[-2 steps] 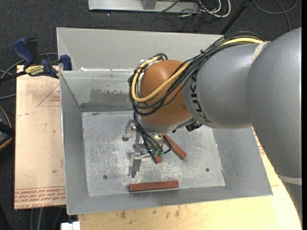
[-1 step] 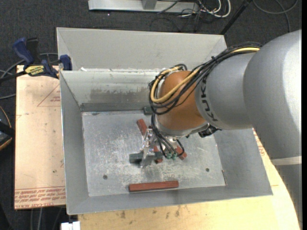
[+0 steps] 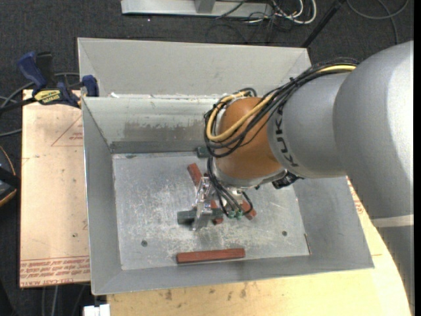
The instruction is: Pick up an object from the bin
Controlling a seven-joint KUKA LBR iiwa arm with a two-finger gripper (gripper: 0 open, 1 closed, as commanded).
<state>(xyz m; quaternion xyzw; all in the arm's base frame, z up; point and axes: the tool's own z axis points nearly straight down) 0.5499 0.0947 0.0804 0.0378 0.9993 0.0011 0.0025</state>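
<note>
My gripper (image 3: 205,204) hangs low over the middle of the bin floor, under the orange wrist cover. Right below its tip lies a small grey and dark thing (image 3: 187,218), too hidden for me to name. A short red-brown block (image 3: 195,172) lies just behind the gripper on its left. Two small red-brown bits sit close by, one (image 3: 247,210) to the right and one (image 3: 218,220) at the tip. I cannot tell whether anything is held.
A long red-brown bar (image 3: 210,256) lies flat along the front edge of the bin floor. The arm and its cables cover part of the bin's right half. The left floor is scratched bare metal, with sloping walls all round.
</note>
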